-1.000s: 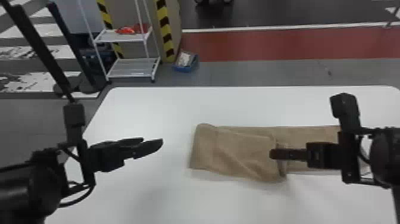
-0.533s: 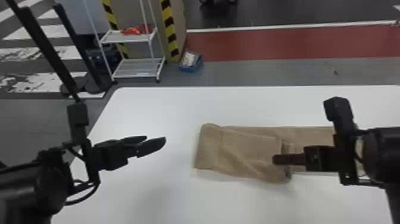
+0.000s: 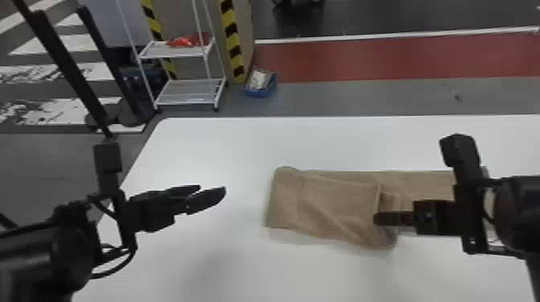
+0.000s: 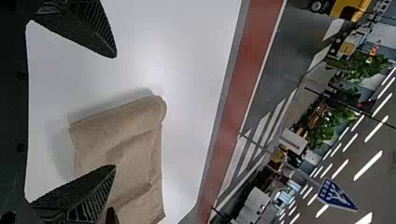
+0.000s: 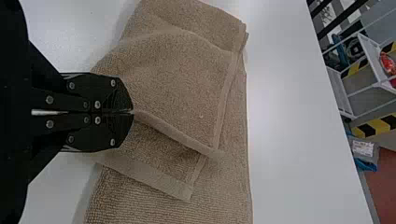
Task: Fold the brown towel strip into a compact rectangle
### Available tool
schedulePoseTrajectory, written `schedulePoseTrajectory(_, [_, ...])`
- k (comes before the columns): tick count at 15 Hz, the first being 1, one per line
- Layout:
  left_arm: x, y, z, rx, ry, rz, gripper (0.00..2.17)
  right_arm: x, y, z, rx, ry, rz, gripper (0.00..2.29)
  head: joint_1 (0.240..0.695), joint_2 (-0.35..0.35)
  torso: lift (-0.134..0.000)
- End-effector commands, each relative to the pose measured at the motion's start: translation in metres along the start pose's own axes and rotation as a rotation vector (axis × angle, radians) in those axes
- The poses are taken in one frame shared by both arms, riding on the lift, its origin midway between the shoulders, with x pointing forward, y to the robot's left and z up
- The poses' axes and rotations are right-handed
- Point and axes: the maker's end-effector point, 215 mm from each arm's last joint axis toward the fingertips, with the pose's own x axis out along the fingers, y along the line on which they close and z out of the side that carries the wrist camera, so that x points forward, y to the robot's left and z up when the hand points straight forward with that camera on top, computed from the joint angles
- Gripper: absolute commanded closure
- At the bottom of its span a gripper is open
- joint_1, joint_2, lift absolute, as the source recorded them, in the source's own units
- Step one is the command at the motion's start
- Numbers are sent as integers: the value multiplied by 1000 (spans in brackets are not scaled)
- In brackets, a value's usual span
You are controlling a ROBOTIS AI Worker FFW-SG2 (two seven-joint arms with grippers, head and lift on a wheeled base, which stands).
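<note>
In the head view, the brown towel strip (image 3: 329,200) lies across the white table with a layer folded over its left part, and its right part runs behind my right gripper (image 3: 377,219). The right wrist view has my right gripper (image 5: 132,112) shut on a ridge of the towel's upper layer (image 5: 182,84), whose hemmed corner rests on the layer below. Left of the towel, my left gripper (image 3: 211,189) stands open and empty. From the left wrist view, my left gripper (image 4: 114,112) has its fingers wide apart, the towel's rounded folded end (image 4: 149,112) beyond them.
Bare white table (image 3: 217,148) surrounds the towel on its left, far and near sides. On the floor past the far edge stand a white wire shelf (image 3: 189,86) and a blue bin (image 3: 261,90).
The head view has shifted slightly, moving the whole scene a little right. My right gripper sits slightly lower in it, still on the towel. The left gripper has stayed open.
</note>
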Motion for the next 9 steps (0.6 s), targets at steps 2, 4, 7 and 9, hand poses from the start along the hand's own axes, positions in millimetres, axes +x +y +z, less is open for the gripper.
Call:
schedulePoseTrajectory(2, [-2,1,1,-1,-3,3,36,-17,7,2,1,-52,22,1231,695,155,-120])
schedulePoseTrajectory(4, [-1,0,0,0,-1,-1,36,-20,11,-15,8,-49,33,1231,695,155,-120])
schedulePoseTrajectory(7, [1,-2,-2,0,4,-5,36,-22,2,-33,36,-40,21,1231,695,157,-120])
schedulePoseTrajectory(9, [1,-2,-4,1,8,-5,36,-26,-5,-30,50,-51,11,1231,695,150,-120])
